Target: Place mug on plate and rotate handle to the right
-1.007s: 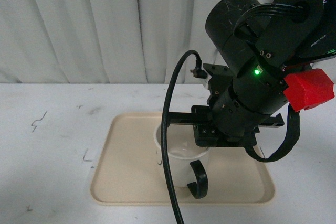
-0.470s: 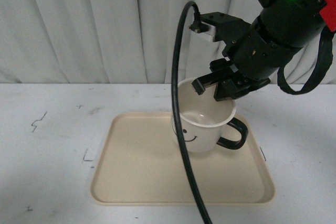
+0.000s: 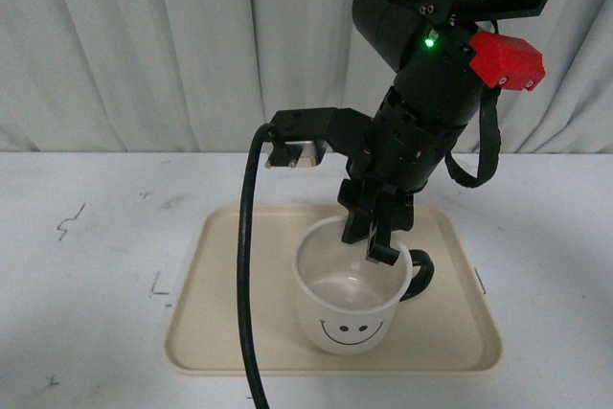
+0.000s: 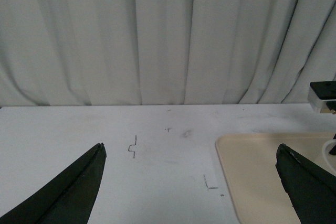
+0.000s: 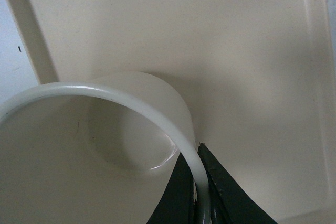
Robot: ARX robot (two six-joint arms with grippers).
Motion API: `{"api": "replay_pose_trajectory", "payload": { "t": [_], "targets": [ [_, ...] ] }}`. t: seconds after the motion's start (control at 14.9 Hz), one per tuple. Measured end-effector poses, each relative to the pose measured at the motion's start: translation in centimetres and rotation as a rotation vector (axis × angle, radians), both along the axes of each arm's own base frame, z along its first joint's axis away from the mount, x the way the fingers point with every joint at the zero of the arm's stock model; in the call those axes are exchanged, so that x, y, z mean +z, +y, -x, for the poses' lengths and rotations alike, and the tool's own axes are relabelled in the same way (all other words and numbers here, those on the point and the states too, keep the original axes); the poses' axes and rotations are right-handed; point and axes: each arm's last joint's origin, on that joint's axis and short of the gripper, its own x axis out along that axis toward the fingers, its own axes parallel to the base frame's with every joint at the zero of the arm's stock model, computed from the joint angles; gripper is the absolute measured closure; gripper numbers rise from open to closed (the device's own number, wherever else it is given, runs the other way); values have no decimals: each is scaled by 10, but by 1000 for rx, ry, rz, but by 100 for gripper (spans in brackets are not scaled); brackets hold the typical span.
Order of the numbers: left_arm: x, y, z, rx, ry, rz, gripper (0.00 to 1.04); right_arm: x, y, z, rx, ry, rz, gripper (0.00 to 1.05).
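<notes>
The cream-white mug (image 3: 349, 306) with a black smiley face stands upright on the beige plate (image 3: 230, 313), toward its front right. Its black handle (image 3: 420, 275) points right and a little back. My right gripper (image 3: 380, 244) comes down from above and is shut on the mug's back rim, one finger inside and one outside. In the right wrist view the rim (image 5: 131, 99) runs between the two black fingers (image 5: 223, 190), with the plate (image 5: 241, 51) beneath. My left gripper (image 4: 191, 182) is open and empty over the bare table, left of the plate (image 4: 252, 177).
A thick black cable (image 3: 244, 275) hangs from the right arm in front of the plate's left part. The white table (image 3: 86, 275) carries small black pen marks (image 3: 69, 222). A grey curtain (image 3: 172, 45) closes off the back.
The mug has come down from a lifted, tilted pose to stand on the plate nearer the front. The right arm swung and lowered with it. The handle still points right.
</notes>
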Motion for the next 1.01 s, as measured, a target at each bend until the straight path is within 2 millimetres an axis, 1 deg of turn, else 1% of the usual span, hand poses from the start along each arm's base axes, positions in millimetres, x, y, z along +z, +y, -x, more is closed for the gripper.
{"api": "replay_pose_trajectory", "payload": {
  "t": [0.27, 0.47, 0.54, 0.67, 0.74, 0.81, 0.87, 0.94, 1.01],
  "targets": [
    [0, 0, 0, 0, 0, 0, 7, -6, 2, -1, 1, 15, 17, 102],
    [0, 0, 0, 0, 0, 0, 7, -5, 3, -2, -1, 10, 32, 102],
    [0, 0, 0, 0, 0, 0, 7, -4, 6, -2, 1, 3, 37, 94],
    [0, 0, 0, 0, 0, 0, 7, 2, 8, -3, 2, 30, -32, 72],
    [0, 0, 0, 0, 0, 0, 7, 19, 11, -6, -2, 30, -178, 56],
    [0, 0, 0, 0, 0, 0, 7, 42, 10, -6, -13, 23, -307, 45],
    [0, 0, 0, 1, 0, 0, 7, 85, 12, -6, -40, -114, -432, 32],
    [0, 0, 0, -3, 0, 0, 7, 104, 8, -2, -255, -498, -437, 42],
    [0, 0, 0, 2, 0, 0, 7, 104, -17, 24, -630, -741, -535, 57]
  ]
}}
